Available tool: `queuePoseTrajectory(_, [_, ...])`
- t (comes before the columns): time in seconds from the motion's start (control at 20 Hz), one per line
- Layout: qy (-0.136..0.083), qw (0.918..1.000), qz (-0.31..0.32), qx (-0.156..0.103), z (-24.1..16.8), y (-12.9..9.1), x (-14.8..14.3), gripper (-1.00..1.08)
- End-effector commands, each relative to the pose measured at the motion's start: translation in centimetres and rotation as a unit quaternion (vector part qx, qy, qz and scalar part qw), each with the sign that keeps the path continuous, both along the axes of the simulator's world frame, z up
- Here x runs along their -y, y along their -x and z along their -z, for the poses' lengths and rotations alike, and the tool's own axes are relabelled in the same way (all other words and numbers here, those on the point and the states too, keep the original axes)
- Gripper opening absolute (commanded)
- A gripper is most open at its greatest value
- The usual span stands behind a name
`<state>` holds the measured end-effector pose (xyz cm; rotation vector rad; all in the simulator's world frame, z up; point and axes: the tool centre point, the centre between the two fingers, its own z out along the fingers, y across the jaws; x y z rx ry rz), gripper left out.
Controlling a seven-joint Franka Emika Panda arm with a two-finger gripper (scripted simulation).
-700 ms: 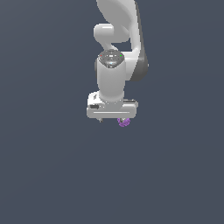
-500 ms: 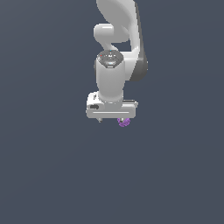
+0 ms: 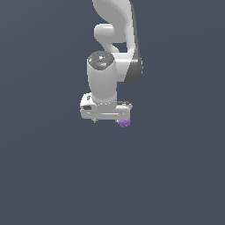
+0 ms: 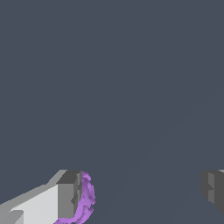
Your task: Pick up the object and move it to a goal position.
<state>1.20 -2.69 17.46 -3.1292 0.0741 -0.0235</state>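
The white Panda arm [image 3: 115, 52] reaches down over a plain grey-blue ground, its gripper [image 3: 107, 119] spread wide, the two fingers far apart with nothing clamped between them. The small knobbly purple ball [image 3: 125, 123] sits at the gripper's end on the exterior view's right. In the wrist view it lies against the inner face of one finger [image 4: 69, 195], well clear of the other; it is roughly round, showing no clear long axis or heading.

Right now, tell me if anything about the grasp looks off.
Yes. The purple ball sits against one finger only; the other finger stands far away. The gripper is open and the ball is off-centre.
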Motion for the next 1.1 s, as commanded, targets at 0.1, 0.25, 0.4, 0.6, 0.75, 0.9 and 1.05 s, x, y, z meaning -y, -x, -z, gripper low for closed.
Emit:
queuePoseTrajectory(0.1, [0.001,1.0000,-0.009,-0.001,0.6,0.5,-0.7,1.00])
queuePoseTrajectory(0.25, [0.002,0.9998,-0.021,-0.001,1.3,1.1,-1.5,1.00])
queuePoseTrajectory(0.4, [0.003,0.9993,-0.038,-0.002,2.3,2.1,-2.6,1.00])
queuePoseTrajectory(0.6, [0.005,0.9977,-0.068,-0.003,4.1,4.0,-4.5,1.00])
queuePoseTrajectory(0.75, [0.006,0.9955,-0.095,-0.005,5.5,5.8,-6.2,1.00])
queuePoseTrajectory(0.9, [0.006,0.9930,-0.118,-0.005,6.6,7.4,-7.5,1.00])
queuePoseTrajectory(1.05, [0.007,0.9907,-0.136,-0.006,7.5,8.7,-8.5,1.00])
